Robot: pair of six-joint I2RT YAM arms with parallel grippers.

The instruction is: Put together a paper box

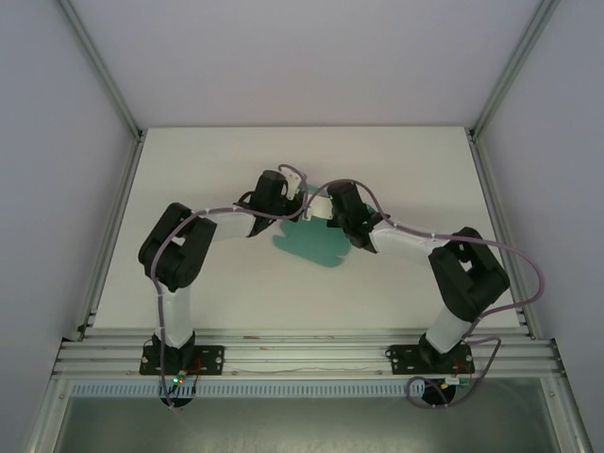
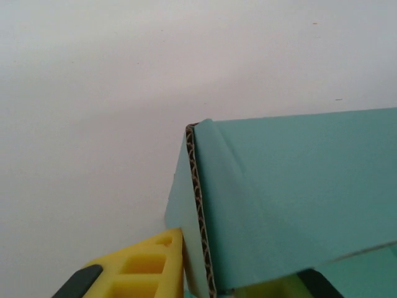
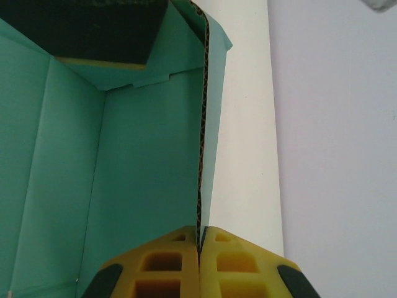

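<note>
Plain teal paper box (image 3: pixel 149 155) in right gripper (image 3: pixel 200 239)

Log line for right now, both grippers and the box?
paper box: partly folded | right gripper: shut on wall edge | left gripper: straddles flap edge, grip unclear

loads of bare table (image 1: pixel 208 170) left, right and far side, middle is jammed, left arm (image 1: pixel 179 250) and right arm (image 1: pixel 462 274) meet over the paper box (image 1: pixel 316 247), near strip between their bases open, aluminium frame posts (image 1: pixel 106 71) hem the sides
</note>
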